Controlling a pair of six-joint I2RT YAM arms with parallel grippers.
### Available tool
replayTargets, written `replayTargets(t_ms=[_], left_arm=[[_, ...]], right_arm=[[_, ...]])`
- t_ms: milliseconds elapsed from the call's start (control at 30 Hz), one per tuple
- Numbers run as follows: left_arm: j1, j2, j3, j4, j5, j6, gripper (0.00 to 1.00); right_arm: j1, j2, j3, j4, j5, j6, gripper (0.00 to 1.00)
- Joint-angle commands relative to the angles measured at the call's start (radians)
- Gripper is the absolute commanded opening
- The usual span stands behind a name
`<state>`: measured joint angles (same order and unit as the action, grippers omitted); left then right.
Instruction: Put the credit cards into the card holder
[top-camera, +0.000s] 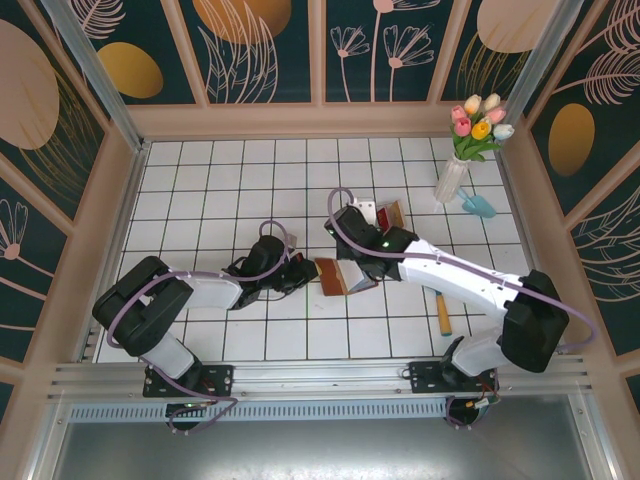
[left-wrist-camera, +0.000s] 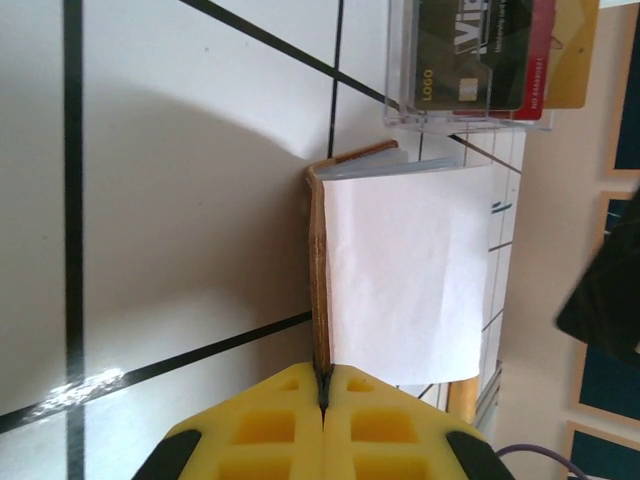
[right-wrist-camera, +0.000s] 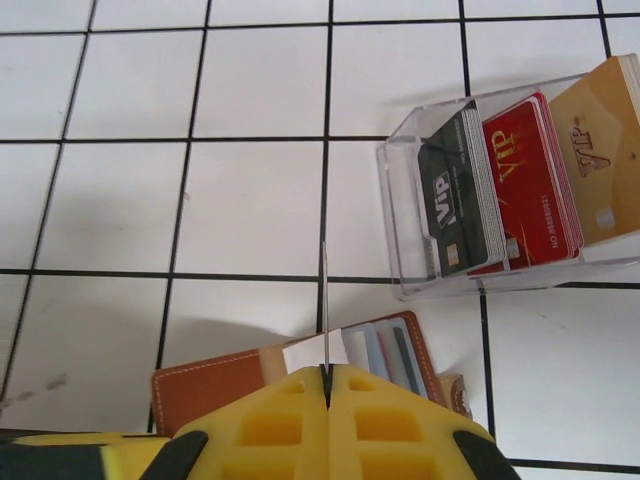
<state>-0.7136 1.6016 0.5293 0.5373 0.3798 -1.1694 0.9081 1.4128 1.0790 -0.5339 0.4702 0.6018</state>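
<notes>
The top camera looked down from high at the near edge over the whole tiled worktop (top-camera: 250, 170). The wrist cameras sat close above the left end effector (left-wrist-camera: 322, 392) and right end effector (right-wrist-camera: 326, 378); both shared the card holder (right-wrist-camera: 215, 385) and clear tray (right-wrist-camera: 410, 200).

Glossy plastic credit cards (right-wrist-camera: 530, 180), leathery card holder (right-wrist-camera: 215, 385) (clear plastic tray (right-wrist-camera: 405, 210)).

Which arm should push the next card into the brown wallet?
Right. The right pincer pinches a thin card edge-on over the card holder; the left pincer is busy clamping the holder's edge.
</notes>
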Motion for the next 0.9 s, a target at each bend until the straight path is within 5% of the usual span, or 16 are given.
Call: replayTargets(t_ms=[0,733,867], left_arm=[[-0.002,-0.003,0.019,-0.070,-0.031,0.054,0.00],[-0.003,0.020,0.090,-0.233,-0.085,0.158,0.00],[-0.002,0.028,0.091,-0.226,-0.083,0.159,0.00]], right_arm=[[-0.056,-0.008,-0.046,0.020,-0.040,-0.014,0.00],[-0.137,0.069,-0.140,0.101,-0.209,-0.047,0.00],[-0.137,0.045,-0.148,0.172,-0.334,-0.063,0.00]])
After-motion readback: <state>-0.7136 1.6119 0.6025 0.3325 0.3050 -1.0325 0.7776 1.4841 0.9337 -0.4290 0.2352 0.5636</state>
